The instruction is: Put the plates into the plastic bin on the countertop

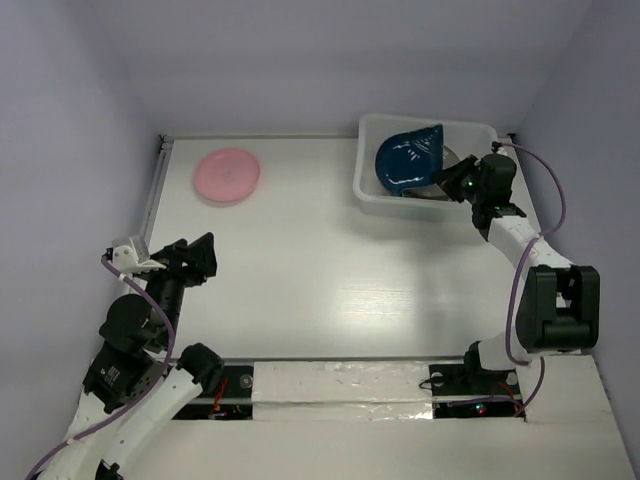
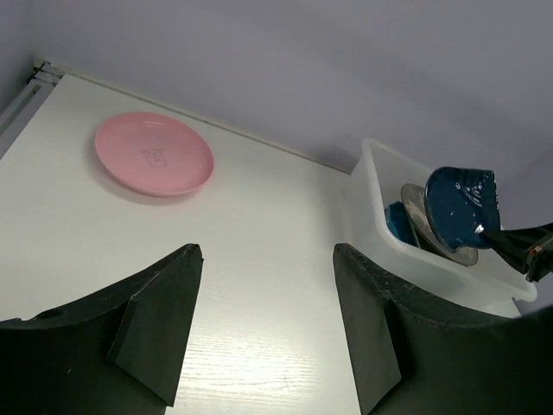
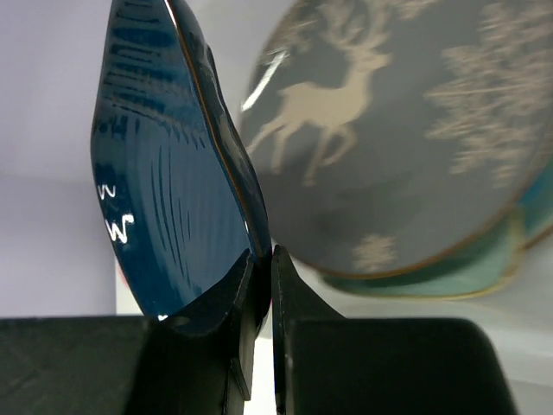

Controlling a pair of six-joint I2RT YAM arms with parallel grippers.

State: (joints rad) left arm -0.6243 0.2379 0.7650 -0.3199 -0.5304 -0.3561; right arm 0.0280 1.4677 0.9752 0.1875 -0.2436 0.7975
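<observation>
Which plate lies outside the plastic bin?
The pink round plate: it lies flat on the countertop, far from the plastic bin. The dark blue plate, gripped on edge by the right gripper, and the grey deer plate are at the bin.

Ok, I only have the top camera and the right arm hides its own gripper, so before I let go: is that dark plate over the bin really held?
Observer: Yes. The right wrist view shows the right gripper shut on the rim of the dark teal plate, which stands on edge.
Operator: What else is in the plastic bin?
Observer: A dark grey plate with a cream deer, resting on a pale green plate.
Operator: And the left gripper?
Observer: Open and empty, facing the pink plate on the countertop.
</observation>
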